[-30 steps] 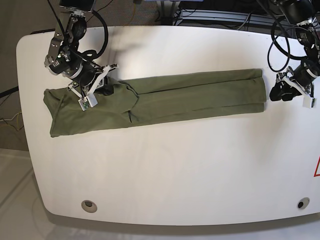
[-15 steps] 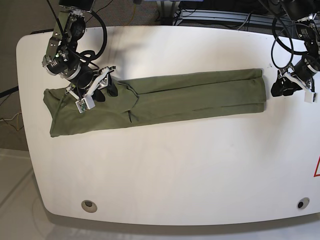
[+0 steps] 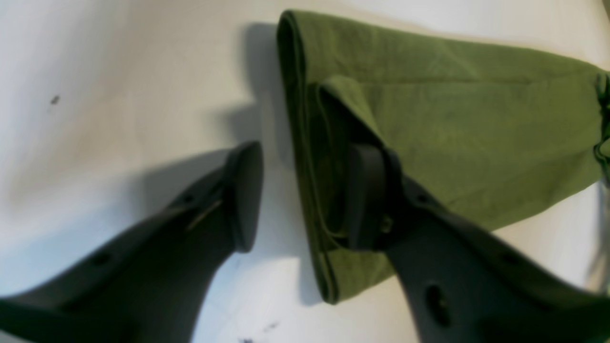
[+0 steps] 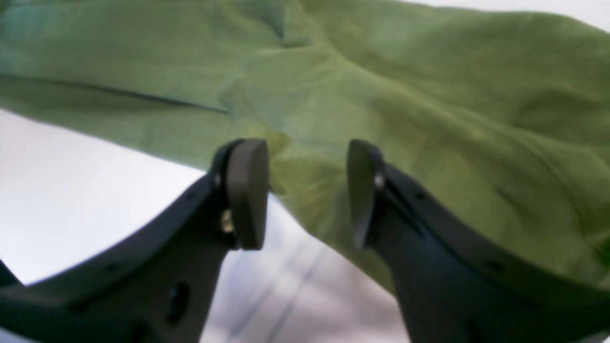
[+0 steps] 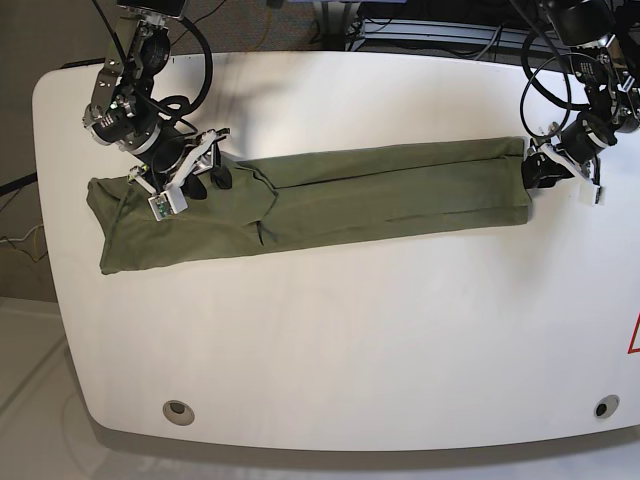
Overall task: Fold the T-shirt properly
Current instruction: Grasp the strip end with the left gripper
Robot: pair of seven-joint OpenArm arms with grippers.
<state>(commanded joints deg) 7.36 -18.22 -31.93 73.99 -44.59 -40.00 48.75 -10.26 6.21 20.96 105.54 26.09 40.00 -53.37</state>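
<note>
The olive-green T-shirt point(image 5: 380, 195) lies folded into a long narrow strip across the white table point(image 5: 350, 340). My left gripper point(image 5: 532, 175) is at the strip's right end in the base view. In the left wrist view the left gripper point(image 3: 305, 195) is open: one finger point(image 3: 367, 200) is tucked into the layered end of the T-shirt point(image 3: 452, 119), the other rests on bare table. My right gripper point(image 5: 208, 178) hovers over the strip's left part. It is open point(image 4: 305, 190) just above the rumpled T-shirt point(image 4: 429, 95), holding nothing.
Two round holes point(image 5: 179, 410) point(image 5: 600, 407) sit near the table's front edge. Cables and dark equipment point(image 5: 430, 30) run behind the back edge. A red marking point(image 5: 634, 335) shows at the right rim.
My left gripper moved leftward from beside the strip onto its right end. My right gripper shifted slightly up and left over the cloth.
</note>
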